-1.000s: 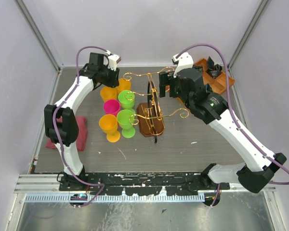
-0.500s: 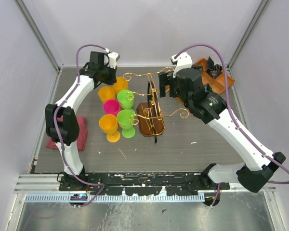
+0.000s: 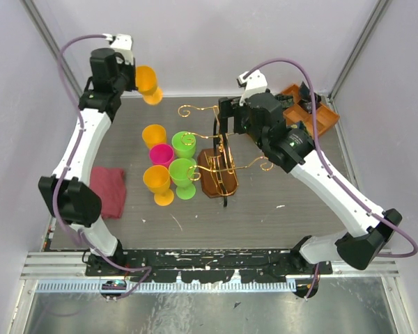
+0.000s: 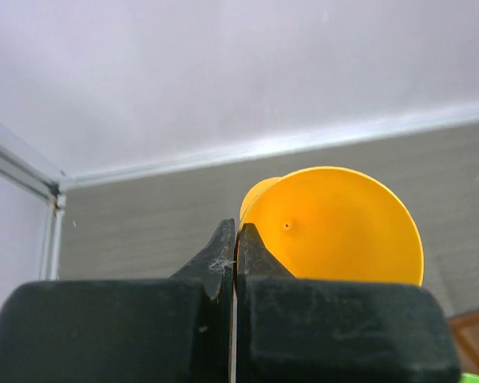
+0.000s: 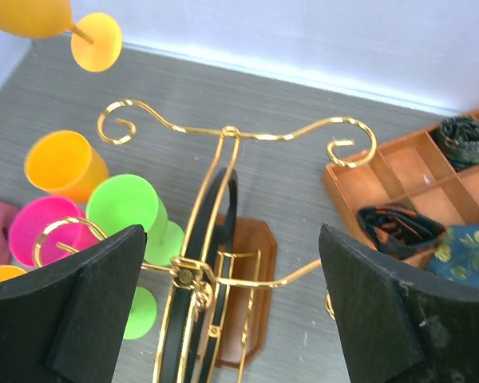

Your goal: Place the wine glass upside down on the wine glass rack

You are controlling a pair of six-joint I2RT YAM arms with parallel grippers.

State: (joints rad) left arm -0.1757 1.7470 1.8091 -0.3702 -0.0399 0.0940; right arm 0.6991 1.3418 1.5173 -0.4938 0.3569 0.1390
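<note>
My left gripper (image 3: 130,72) is shut on an orange wine glass (image 3: 148,82) and holds it tipped on its side, high over the table's back left corner. In the left wrist view the fingers (image 4: 247,247) pinch the glass's (image 4: 335,227) edge. The glass also shows in the right wrist view (image 5: 92,40). The gold wire wine glass rack (image 3: 219,149) stands mid-table on its dark-brown base (image 3: 219,186); it holds no glass. My right gripper (image 3: 227,117) is open and empty, hovering above the rack's (image 5: 223,239) back end, its jaws wide apart either side of the wire arms.
Several plastic glasses stand upright left of the rack: orange (image 3: 153,133), pink (image 3: 160,154), two green (image 3: 183,144) (image 3: 183,174) and another orange (image 3: 157,182). A red cloth (image 3: 110,191) lies at the left edge. An orange-brown compartment tray (image 3: 313,111) sits at the back right.
My left arm has lifted the orange glass out of the group and swung it up towards the back left corner. My right gripper has shifted slightly left over the rack.
</note>
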